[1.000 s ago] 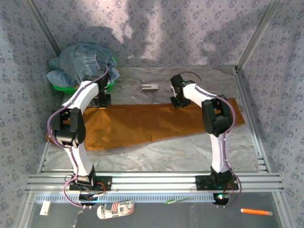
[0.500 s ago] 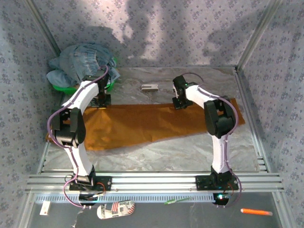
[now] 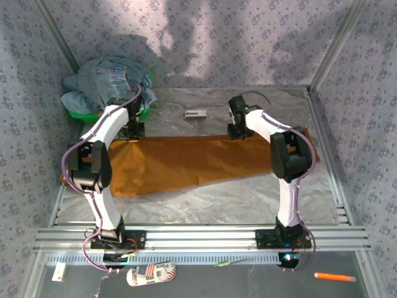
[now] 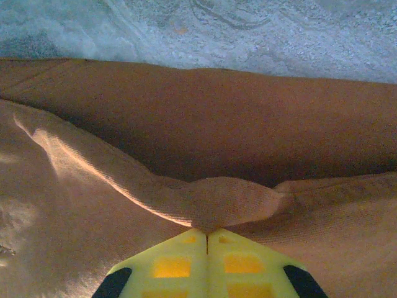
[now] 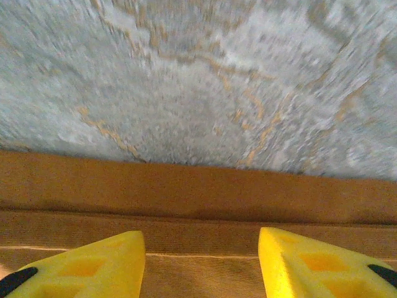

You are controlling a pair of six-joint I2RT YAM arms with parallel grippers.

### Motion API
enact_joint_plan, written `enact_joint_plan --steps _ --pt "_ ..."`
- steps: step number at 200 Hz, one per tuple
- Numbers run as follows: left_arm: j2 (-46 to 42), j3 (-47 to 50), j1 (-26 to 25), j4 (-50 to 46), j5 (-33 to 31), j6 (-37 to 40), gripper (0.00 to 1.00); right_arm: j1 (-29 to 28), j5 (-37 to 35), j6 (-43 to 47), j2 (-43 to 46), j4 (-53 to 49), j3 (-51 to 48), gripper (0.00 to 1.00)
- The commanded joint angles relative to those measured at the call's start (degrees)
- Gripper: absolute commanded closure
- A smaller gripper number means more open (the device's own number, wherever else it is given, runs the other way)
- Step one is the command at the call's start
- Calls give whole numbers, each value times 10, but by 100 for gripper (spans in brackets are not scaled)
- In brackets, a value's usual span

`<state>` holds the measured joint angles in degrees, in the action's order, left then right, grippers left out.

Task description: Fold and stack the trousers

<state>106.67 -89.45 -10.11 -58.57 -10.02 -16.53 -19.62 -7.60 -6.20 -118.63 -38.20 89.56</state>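
Note:
The ochre-orange trousers [image 3: 186,162] lie spread flat across the table, running from the left edge to the right. My left gripper [image 3: 132,131] sits at their far edge near the left end, and its yellow fingers [image 4: 186,264] are shut on a pinched fold of the trousers [image 4: 229,202]. At the far edge further right, my right gripper [image 3: 239,130] hovers over the cloth. Its yellow fingers [image 5: 93,264] stand apart with nothing between them, above a seam of the trousers [image 5: 198,236].
A green basket [image 3: 87,114] with a heap of blue-grey clothes [image 3: 105,81] stands at the back left, just behind the left gripper. A small white object [image 3: 196,113] lies on the marbled table cover [image 3: 217,198] behind the trousers. Patterned walls enclose three sides.
My right gripper has opened and let go of the trousers' far edge, shifting slightly right and away. The left arm has held still, still pinching the cloth.

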Motion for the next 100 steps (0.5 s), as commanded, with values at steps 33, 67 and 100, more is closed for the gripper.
enact_joint_plan --steps 33,67,100 --pt "-15 -8 3 6 7 3 100 14 25 11 -45 -41 9 53" --pt "-14 -7 2 6 8 3 100 19 22 12 -43 -41 11 90" --pt "-15 -9 3 4 7 3 100 15 21 10 -33 -43 15 100"
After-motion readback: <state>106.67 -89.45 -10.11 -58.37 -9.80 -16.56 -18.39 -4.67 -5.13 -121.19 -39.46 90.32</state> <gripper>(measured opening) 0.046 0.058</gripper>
